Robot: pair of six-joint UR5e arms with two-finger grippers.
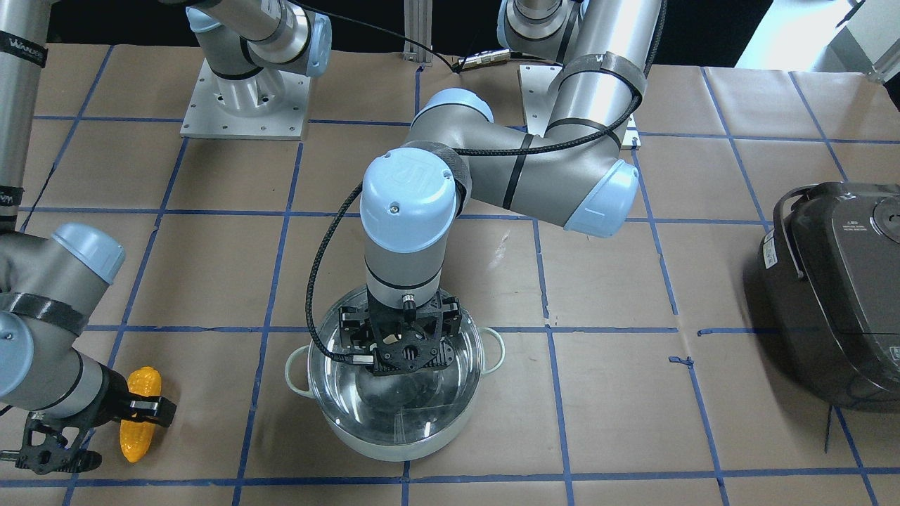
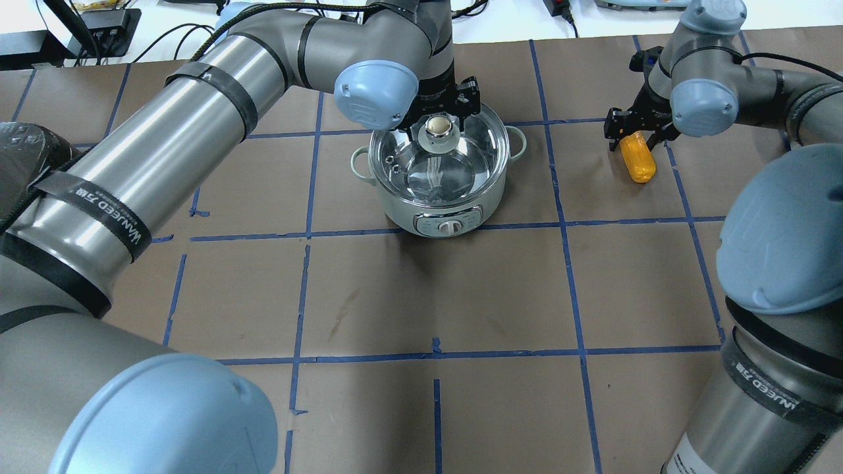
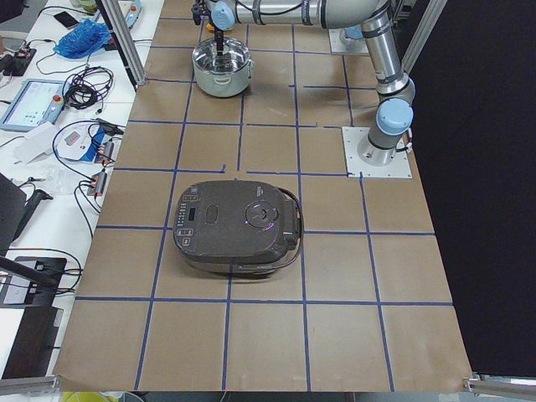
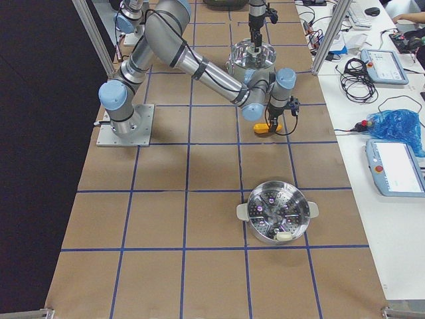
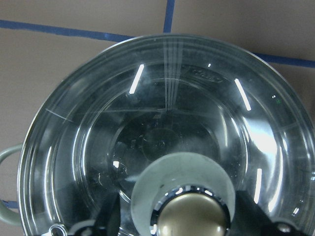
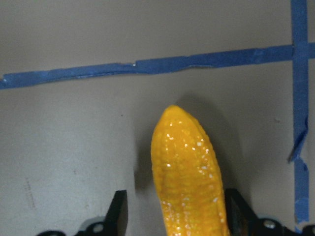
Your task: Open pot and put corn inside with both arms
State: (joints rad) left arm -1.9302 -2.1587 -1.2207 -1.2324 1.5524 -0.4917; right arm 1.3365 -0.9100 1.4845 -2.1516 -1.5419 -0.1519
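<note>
Over mint-green steel pot (image 2: 454, 214), flanking glass-lid knob (image 5: 193, 216) with left end effector (image 2: 440, 122), grip unclear. Straddling yellow corn cob (image 2: 639, 161) widely with right end effector (image 6: 173, 216).

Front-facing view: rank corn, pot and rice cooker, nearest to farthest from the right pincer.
1. Corn: straddled by the right pincer, view's lower left.
2. Pot: centre of the view, lid on.
3. Rice cooker: view's far right edge.
</note>
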